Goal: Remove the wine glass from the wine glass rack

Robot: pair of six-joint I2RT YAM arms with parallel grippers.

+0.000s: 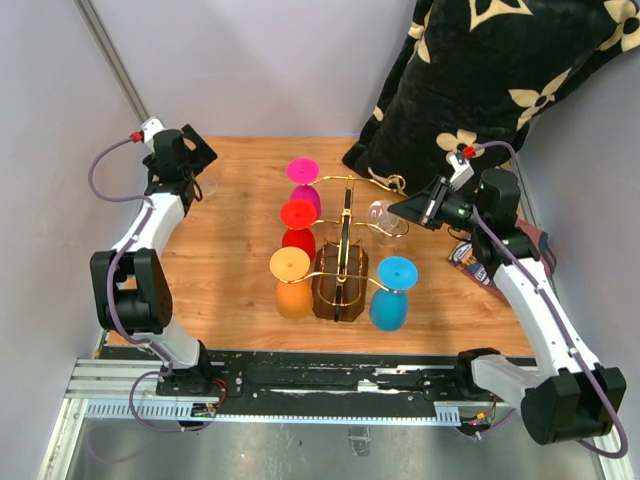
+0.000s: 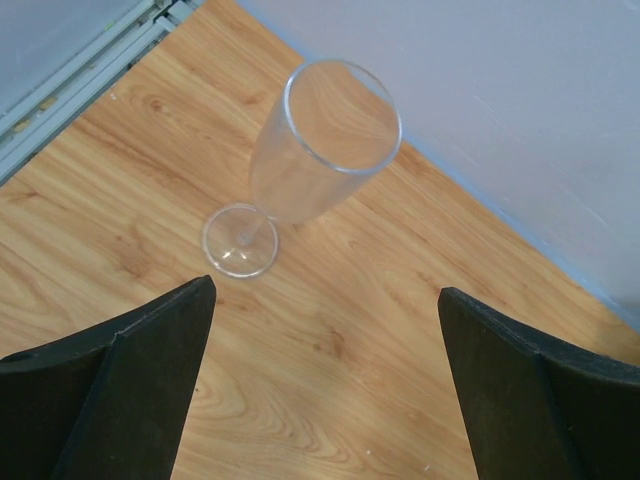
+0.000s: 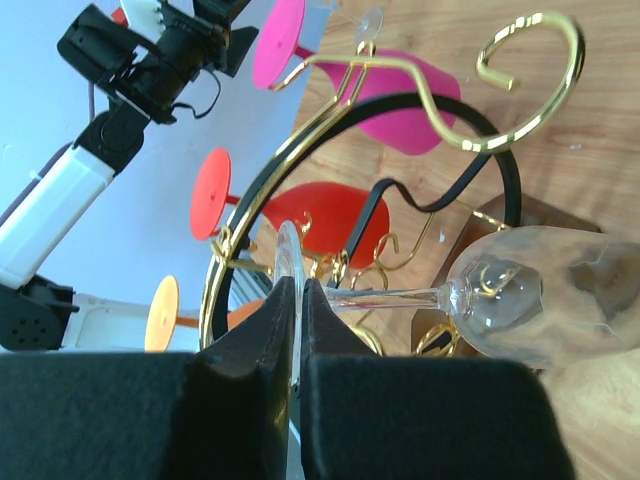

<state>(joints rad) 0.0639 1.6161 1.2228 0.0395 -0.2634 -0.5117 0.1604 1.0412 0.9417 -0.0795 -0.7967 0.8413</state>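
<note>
Right gripper point(image 3: 297, 290): I see jaws pinched on wine glass point(image 3: 540, 300) foot; glass inverted, axis upright, bowl down. Left gripper point(image 2: 325, 290): jaws wide

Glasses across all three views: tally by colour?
Magenta opaque wine glass: 1
Red opaque wine glass: 1
Orange opaque wine glass: 1
Blue opaque wine glass: 1
Clear: 2, a clear round-bowled wine glass at the gold wire rack and a tall clear flute standing on the wooden table
Total: 6
</note>
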